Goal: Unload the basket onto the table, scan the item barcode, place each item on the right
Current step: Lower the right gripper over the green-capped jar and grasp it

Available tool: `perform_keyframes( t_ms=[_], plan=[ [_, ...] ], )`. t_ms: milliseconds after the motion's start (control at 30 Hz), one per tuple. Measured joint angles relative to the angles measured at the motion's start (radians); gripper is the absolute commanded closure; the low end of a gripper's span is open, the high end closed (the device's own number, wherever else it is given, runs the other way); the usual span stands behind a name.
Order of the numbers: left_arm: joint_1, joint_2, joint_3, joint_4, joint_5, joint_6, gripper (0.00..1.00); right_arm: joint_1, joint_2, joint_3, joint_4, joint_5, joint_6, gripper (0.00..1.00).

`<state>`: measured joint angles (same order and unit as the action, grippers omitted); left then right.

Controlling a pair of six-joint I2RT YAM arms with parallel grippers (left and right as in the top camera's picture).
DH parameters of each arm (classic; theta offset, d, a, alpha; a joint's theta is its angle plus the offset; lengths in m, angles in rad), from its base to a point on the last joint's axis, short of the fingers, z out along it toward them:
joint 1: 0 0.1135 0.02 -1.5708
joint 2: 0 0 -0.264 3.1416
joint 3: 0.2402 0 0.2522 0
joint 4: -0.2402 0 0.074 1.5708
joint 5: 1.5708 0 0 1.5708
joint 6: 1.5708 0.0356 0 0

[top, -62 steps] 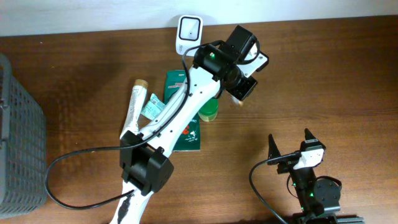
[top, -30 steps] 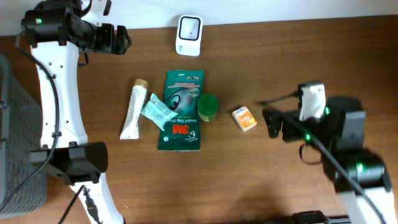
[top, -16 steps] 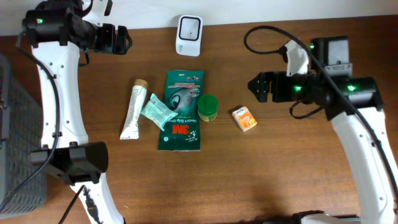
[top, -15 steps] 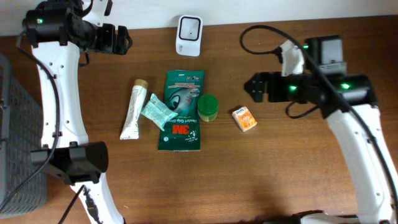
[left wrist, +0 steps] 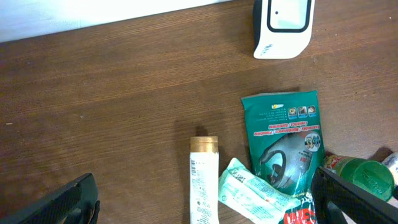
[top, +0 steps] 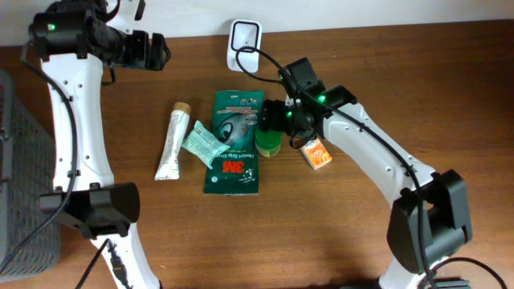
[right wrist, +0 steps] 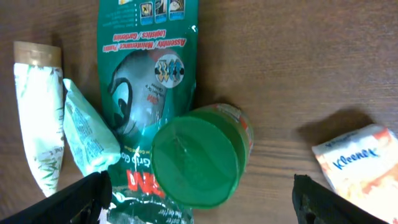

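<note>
Over green-capped bottle (right wrist: 196, 163), beside green packet (right wrist: 147, 68) on worktop (top: 337, 241): right claw (right wrist: 200, 198) wide, empty, straddling it. Approach step. Next: lower, grip, present to scanner (top: 245, 38). Left claw (top: 158, 50) wide, empty.

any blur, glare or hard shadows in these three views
overhead: even light, sharp, only soft shadows on the brown wooden table. left wrist: sharp, no harsh glare on the white barcode scanner. right wrist: print legible, dark shadow up-left of the orange and white tissue pack, mild sheen on the green round bottle lid.
</note>
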<state>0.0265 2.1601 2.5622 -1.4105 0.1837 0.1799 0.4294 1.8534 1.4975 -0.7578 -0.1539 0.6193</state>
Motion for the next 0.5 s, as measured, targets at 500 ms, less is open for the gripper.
perform_keyframes(
  t_ms=[500],
  plan=[
    [0.000,0.000,0.000,0.000,0.000,0.000,0.01,0.055,0.142,0.025,0.015,0.077,-0.095,0.45]
  ],
)
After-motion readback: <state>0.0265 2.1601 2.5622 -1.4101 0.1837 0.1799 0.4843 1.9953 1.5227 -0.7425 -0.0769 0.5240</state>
